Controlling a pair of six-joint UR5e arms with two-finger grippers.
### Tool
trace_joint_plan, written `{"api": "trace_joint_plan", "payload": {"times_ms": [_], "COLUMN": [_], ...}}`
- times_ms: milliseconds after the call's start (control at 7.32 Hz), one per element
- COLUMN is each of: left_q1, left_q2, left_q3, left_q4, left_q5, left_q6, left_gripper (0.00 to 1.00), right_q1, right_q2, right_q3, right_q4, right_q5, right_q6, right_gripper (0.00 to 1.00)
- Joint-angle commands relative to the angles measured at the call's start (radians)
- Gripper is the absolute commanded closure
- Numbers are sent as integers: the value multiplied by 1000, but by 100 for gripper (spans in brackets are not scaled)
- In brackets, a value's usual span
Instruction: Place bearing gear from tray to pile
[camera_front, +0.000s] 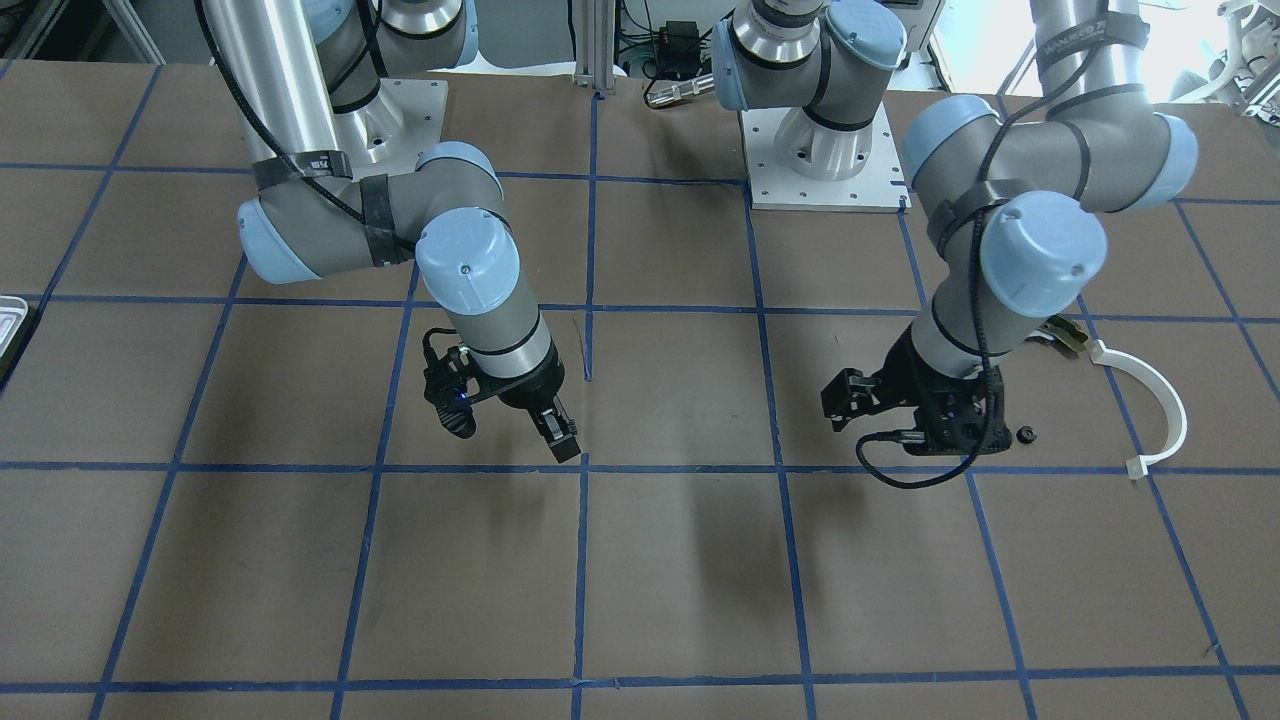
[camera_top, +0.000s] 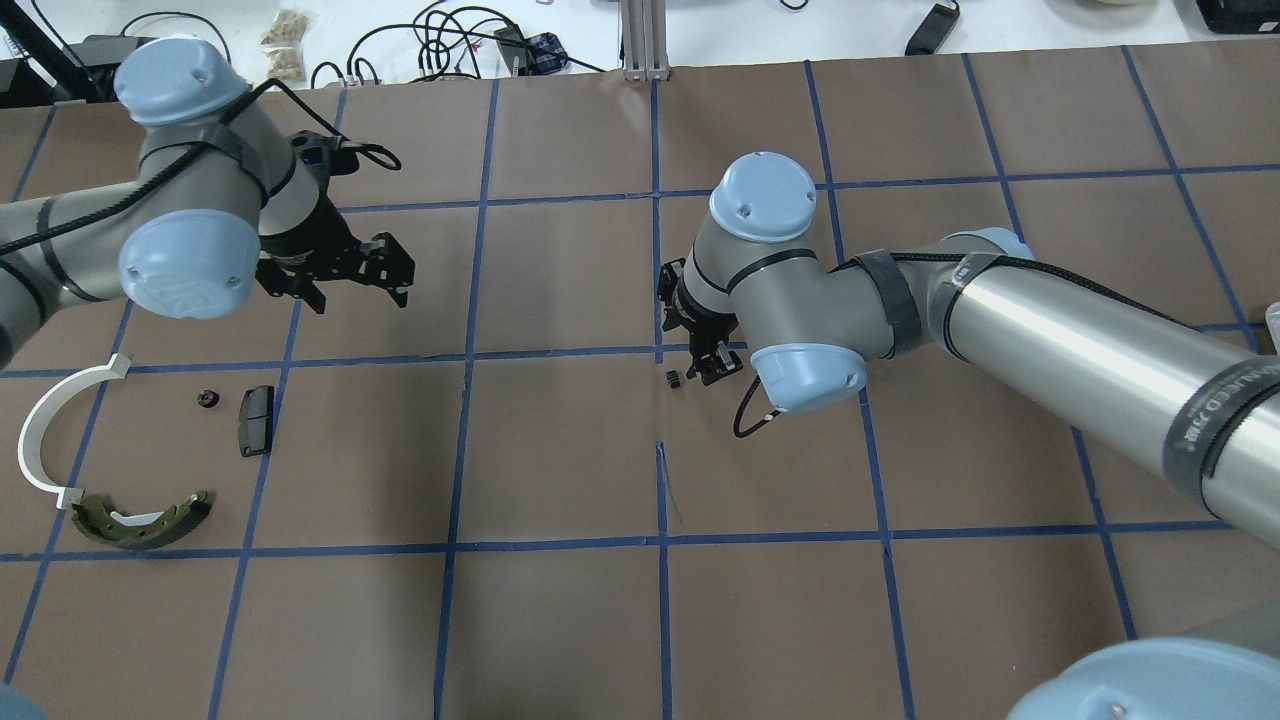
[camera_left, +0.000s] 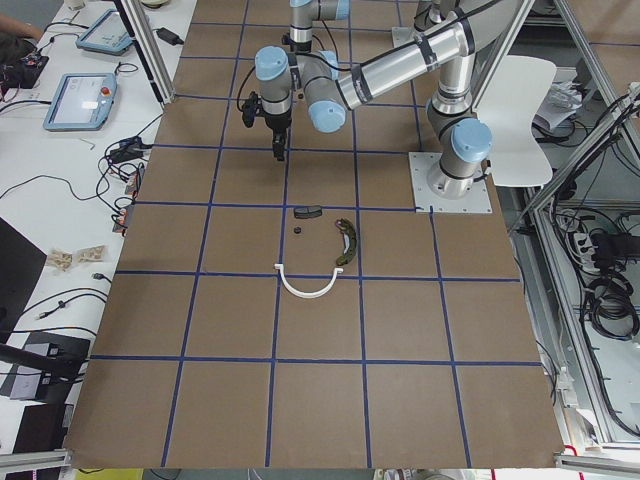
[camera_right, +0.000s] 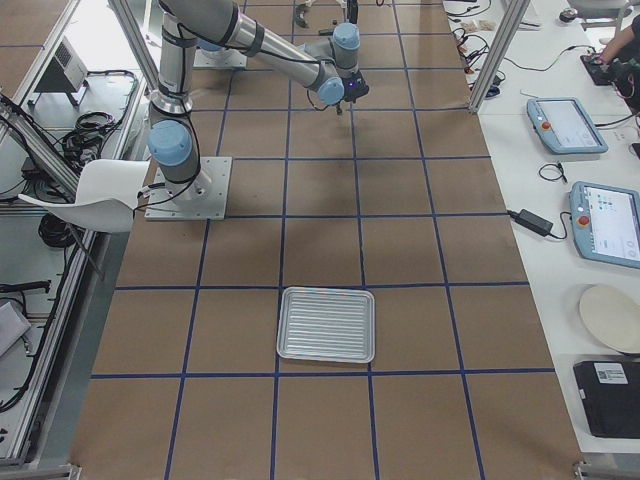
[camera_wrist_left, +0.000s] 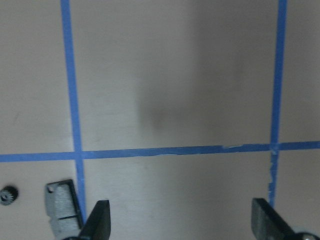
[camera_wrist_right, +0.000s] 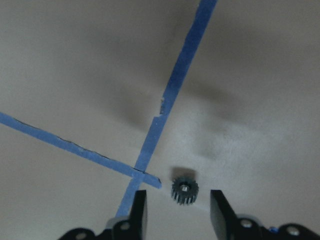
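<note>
The bearing gear (camera_wrist_right: 185, 191), small, black and toothed, lies on the brown table by a blue tape crossing; it also shows in the overhead view (camera_top: 673, 378). My right gripper (camera_wrist_right: 177, 210) is open just above it, the gear lying free a little ahead of the gap between the fingertips. The pile lies at the table's left end: brake shoe (camera_top: 145, 520), white arc (camera_top: 45, 430), black pad (camera_top: 256, 420) and a tiny black round piece (camera_top: 207, 399). My left gripper (camera_wrist_left: 182, 222) is open and empty, hovering beside the pile. The tray (camera_right: 325, 325) has nothing in it.
The table is brown with a blue tape grid. The tray's edge (camera_front: 12, 320) shows at the table's right end, far from both grippers. The arm bases (camera_front: 825, 160) stand at the robot's side. Cables and tablets lie beyond the far edge.
</note>
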Motion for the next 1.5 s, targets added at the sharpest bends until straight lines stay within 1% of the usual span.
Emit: {"api": "trace_joint_plan", "payload": {"times_ms": [0, 137, 273, 410, 546, 683, 820, 956, 1093, 1230, 1366], "left_q1": [-149, -212, -260, -332, -381, -413, -456, -493, -512, -524, -544], "left_q2": [-13, -39, -71, -93, -119, -143, -183, -221, -251, -275, -283], "left_q3": [4, 24, 50, 54, 54, 56, 56, 67, 74, 73, 64], "left_q4": [12, 49, 64, 64, 70, 92, 110, 168, 185, 193, 198], "left_q5": [-6, -77, -155, -150, -149, -149, -150, -146, -104, -92, -33], "left_q6": [-216, -321, -456, -512, -597, -662, -701, -780, -807, -810, -818], "left_gripper": [0, 0, 0, 0, 0, 0, 1, 2, 1, 1, 2], "right_q1": [-34, -76, -131, -169, -191, -194, -188, -188, -188, -185, -185], "right_q2": [-23, -35, -50, -62, -91, -148, -206, -261, -270, -264, -264], "right_q3": [-83, -179, -296, -400, -462, -472, -466, -464, -463, -453, -412], "right_q4": [82, 250, 433, 617, 749, 778, 778, 764, 764, 769, 761], "right_q5": [5, -6, -18, -88, -163, -164, -152, -136, -126, -130, -144], "right_q6": [-216, -421, -651, -797, -934, -984, -1082, -1224, -1268, -1268, -1280], "right_gripper": [0, 0, 0, 0, 0, 0, 0, 0, 0, 0, 0]}}
